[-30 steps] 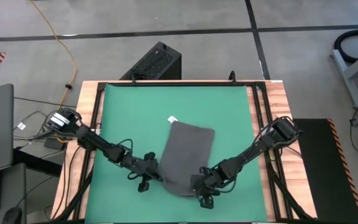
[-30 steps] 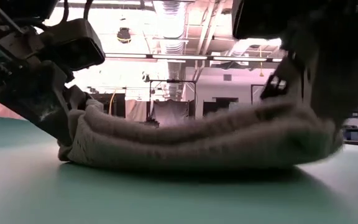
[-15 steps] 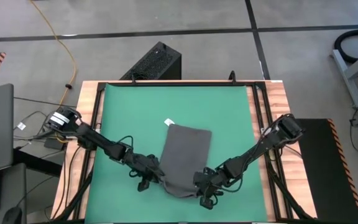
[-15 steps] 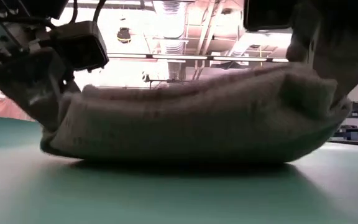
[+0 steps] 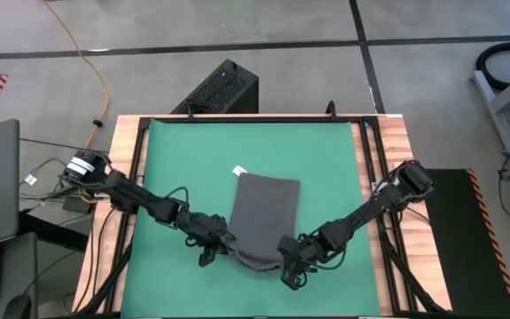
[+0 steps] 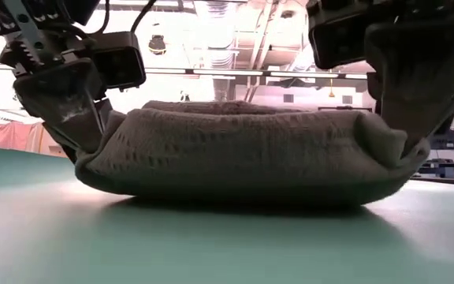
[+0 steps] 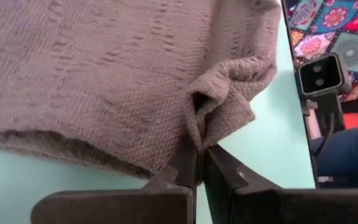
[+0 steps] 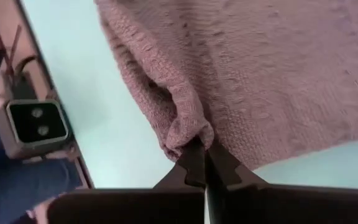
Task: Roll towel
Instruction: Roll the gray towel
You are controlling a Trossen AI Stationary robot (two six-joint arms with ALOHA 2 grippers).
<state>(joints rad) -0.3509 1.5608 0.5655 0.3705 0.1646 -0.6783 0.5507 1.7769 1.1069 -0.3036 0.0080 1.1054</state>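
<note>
Looking straight down, I see the towel (image 5: 262,220) lying on the green mat (image 5: 193,159) toward the near half of the bench (image 5: 383,142), its small white tag (image 5: 236,170) poking out at the far left corner. Both of my arms reach in low from the sides and meet the cloth at its near edge. My left gripper (image 5: 216,249) is on the near left corner, and my right gripper (image 5: 292,262) is on the near right corner.

From the left wrist camera, the left fingers (image 7: 185,165) are pressed together with a pinched fold of the towel's corner (image 7: 216,118) caught between their tips. The right wrist camera shows the same on its side: the right fingers (image 8: 194,158) are closed tight on a bunched corner of the cloth (image 8: 185,124).

At table height, the near edge of the towel (image 6: 243,162) is gathered into a thick, rounded hump on the mat (image 6: 211,244), sagging in the middle and drawn up at both ends where the two grippers hold it. The underside of the hump touches the mat along its centre.

Beyond the bench, a yellow cable (image 5: 91,62) trails across the floor.
</note>
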